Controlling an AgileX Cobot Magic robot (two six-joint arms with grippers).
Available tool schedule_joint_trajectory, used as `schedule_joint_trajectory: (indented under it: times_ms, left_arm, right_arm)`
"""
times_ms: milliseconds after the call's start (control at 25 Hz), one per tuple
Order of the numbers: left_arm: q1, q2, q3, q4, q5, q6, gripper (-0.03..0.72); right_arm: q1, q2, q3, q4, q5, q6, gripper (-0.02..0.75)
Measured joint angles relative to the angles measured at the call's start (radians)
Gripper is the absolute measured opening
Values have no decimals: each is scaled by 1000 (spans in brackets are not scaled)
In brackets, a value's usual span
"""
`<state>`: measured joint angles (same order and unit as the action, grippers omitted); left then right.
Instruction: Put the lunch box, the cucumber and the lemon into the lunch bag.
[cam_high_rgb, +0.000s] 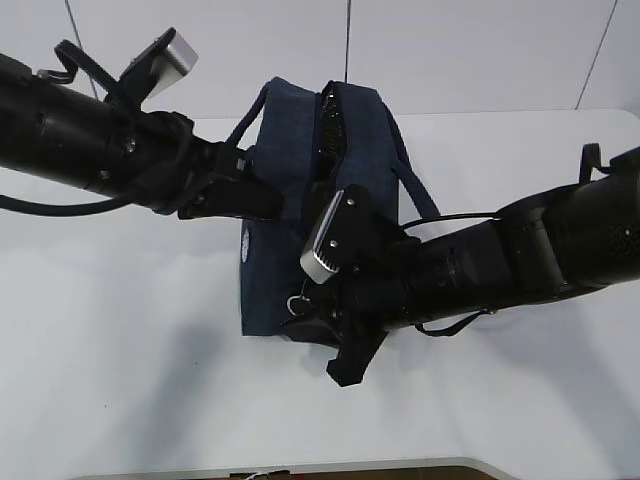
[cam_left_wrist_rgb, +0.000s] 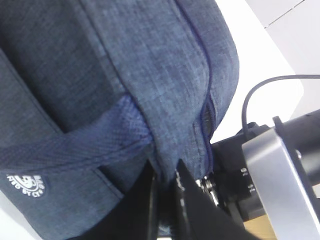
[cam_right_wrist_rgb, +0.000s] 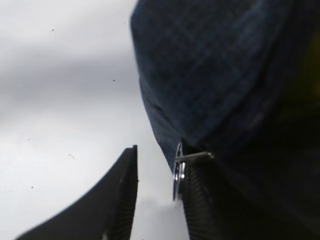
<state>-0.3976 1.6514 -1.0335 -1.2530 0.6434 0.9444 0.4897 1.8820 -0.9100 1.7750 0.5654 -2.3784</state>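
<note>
Lunch bag (cam_high_rgb: 285, 200) looks still unzipped, food unseen; left fingers (cam_left_wrist_rgb: 165, 192) pinch its fabric, right fingers (cam_right_wrist_rgb: 155, 195) half-open around the ring pull (cam_right_wrist_rgb: 178, 172).

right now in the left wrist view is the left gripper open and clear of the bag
No, the left gripper is shut, its fingers pinching a fold of the lunch bag fabric at the seam beside the zipper.

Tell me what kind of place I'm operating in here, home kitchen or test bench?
Likely a lab test bench, not a kitchen: a plain white table, bare white wall panels behind it, and only the navy lunch bag between two black arms with wrist cameras.
</note>
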Motion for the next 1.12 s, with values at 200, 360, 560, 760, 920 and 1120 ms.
schedule_joint_trajectory:
  times_ms: [200,360,560,760,920,1120]
  left_arm:
    - [0,0,0,0,0,0,-9]
    - [0,0,0,0,0,0,-9]
    - [0,0,0,0,0,0,-9]
    - [0,0,0,0,0,0,-9]
    - [0,0,0,0,0,0,-9]
    - [0,0,0,0,0,0,-9]
  right_arm:
    - [0,0,0,0,-19,0,206]
    - [0,0,0,0,-44,12,182]
    - [0,0,0,0,-54,20,138]
    - [0,0,0,0,-56,20,129]
    - [0,0,0,0,-56,20,127]
    - [0,0,0,0,-56,25,125]
